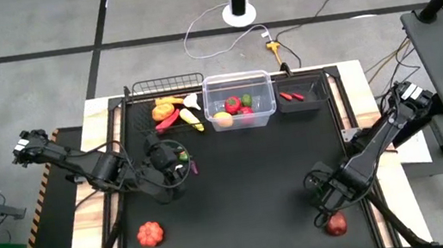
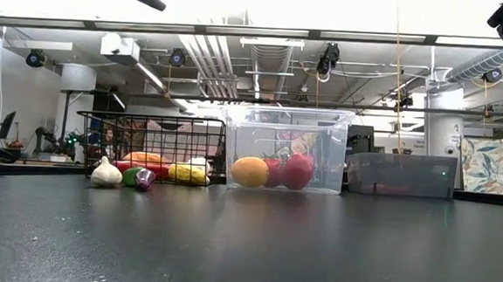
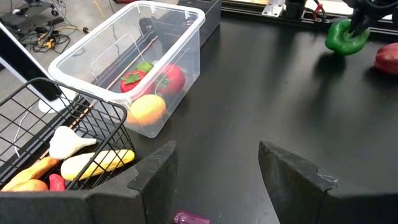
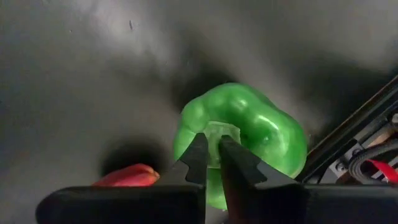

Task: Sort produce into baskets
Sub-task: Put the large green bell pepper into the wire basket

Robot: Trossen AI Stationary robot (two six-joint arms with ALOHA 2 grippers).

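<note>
A green pepper (image 4: 242,137) is held just above the black mat near the table's front right, also seen in the left wrist view (image 3: 346,36). My right gripper (image 4: 211,158) points down, shut on it. A red tomato (image 1: 337,226) lies beside it. My left gripper (image 3: 214,171) hangs open above the mat at mid-left (image 1: 176,161), holding nothing. Along the far edge stand the black wire basket (image 1: 167,92) with corn, carrot and garlic, the clear bin (image 1: 240,100) with red, yellow and green produce, and the dark tray (image 1: 303,95) with red chillies. My right gripper pinches the pepper's short pale green stem (image 4: 217,132) between its two fingertips. The fingers come from above, pointing down. The pepper hangs below them, lifted clear of the mat.
Another red tomato (image 1: 150,233) lies at the front left. A garlic bulb (image 2: 106,174) and small green and purple pieces (image 2: 140,178) lie under my left gripper. The mat's middle (image 1: 247,181) is bare. Cables run along the floor behind the table.
</note>
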